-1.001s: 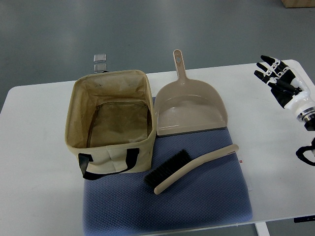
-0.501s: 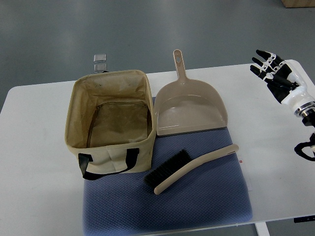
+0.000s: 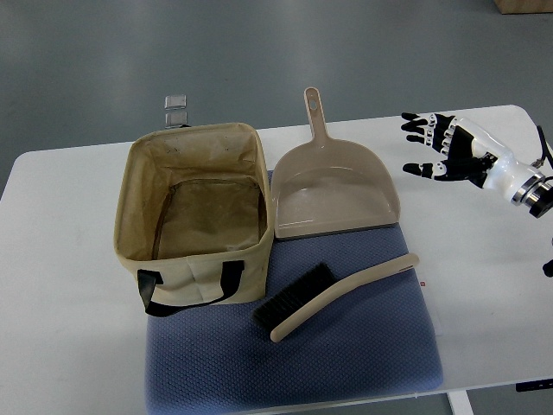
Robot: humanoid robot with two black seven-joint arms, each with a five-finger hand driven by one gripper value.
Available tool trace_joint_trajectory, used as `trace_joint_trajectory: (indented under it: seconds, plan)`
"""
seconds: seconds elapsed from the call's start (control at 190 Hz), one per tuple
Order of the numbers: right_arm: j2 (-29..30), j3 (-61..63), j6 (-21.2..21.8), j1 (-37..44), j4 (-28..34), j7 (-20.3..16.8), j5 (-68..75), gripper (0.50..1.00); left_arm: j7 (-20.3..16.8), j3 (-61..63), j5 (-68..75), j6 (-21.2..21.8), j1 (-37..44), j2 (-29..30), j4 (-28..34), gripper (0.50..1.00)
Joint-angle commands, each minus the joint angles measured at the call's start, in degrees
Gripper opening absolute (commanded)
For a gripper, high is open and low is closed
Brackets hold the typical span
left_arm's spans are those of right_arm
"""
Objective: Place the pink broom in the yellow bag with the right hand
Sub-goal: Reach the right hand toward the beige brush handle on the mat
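The right hand hovers above the white worktop, its fingers spread apart and holding nothing, to the right of a beige dustpan. The pink broom lies on a blue mat just in front of the dustpan, bristles toward the open yellow bag standing beside it. No readable writing shows on any item.

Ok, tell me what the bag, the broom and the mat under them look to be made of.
Bag: soft woven fabric, probably canvas; its walls sag and crease, with black strap handles.
Broom: smooth matte plastic handle, likely moulded; dark bristles, material unclear.
Mat: blue textile with a fine quilted or knitted texture.
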Motion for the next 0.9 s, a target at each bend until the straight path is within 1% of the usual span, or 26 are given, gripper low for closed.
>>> trace_joint_trajectory:
  seconds: [0.0,0.1,0.179,0.353,0.516,0.675,0.775,0.838,0.896]
  plan:
    - [-2.6,-4.1,0.4,2.0,0.7,2.4,-5.0,0.924,0.0,0.0,0.0,-0.1,0.0,0.0,0.0,1.0]
    - [-4.1,-7.2,0.4,3.8,1.5,4.9,-9.3,0.924,0.0,0.0,0.0,0.0,0.0,0.0,0.0,1.0]
    - [-6.0,-12.3,0.2,6.7,2.7,6.8,-11.5,0.924,0.0,0.0,0.0,0.0,0.0,0.0,0.0,1.0]
    - [-8.5,-20.6,0.0,11.3,4.1,8.6,-12.6,0.924,0.0,0.0,0.0,0.0,0.0,0.0,0.0,1.0]
    - [-7.9,-21.6,0.3,13.4,4.2,9.2,-15.9,0.924,0.0,0.0,0.0,-0.1,0.0,0.0,0.0,1.0]
    - [-7.5,-21.8,0.4,13.7,4.7,9.2,-18.5,0.926,0.0,0.0,0.0,0.0,0.0,0.0,0.0,1.0]
    - [-7.9,-23.7,0.2,13.7,6.7,9.2,-21.0,0.924,0.0,0.0,0.0,0.0,0.0,0.0,0.0,1.0]
    - [-8.4,-26.7,-0.7,14.3,8.2,9.2,-22.5,0.924,0.0,0.0,0.0,-0.1,0.0,0.0,0.0,1.0]
    - [-8.5,-29.5,-2.6,15.3,9.1,9.2,-23.2,0.924,0.0,0.0,0.0,0.0,0.0,0.0,0.0,1.0]
